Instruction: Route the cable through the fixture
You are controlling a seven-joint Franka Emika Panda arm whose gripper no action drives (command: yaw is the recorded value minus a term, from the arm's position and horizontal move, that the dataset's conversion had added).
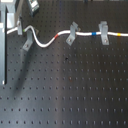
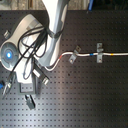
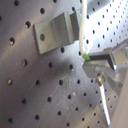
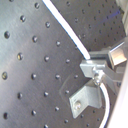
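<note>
A: Where does the cable lie?

B: On the black perforated worktop. In the first exterior view it runs from that first exterior view's right edge, past a yellow band, through an upright clip, past a blue band, through a slanted clip and past a red band, then curves in an S toward 2 further clips near the first exterior view's left.

A: And the fixture?

B: In the first wrist view a grey clip stands just beside the cable (touching or not cannot be told).

A: The jaws?

B: In the first wrist view the gripper is pinched on the cable; the second wrist view shows the cable entering the same grip.
</note>
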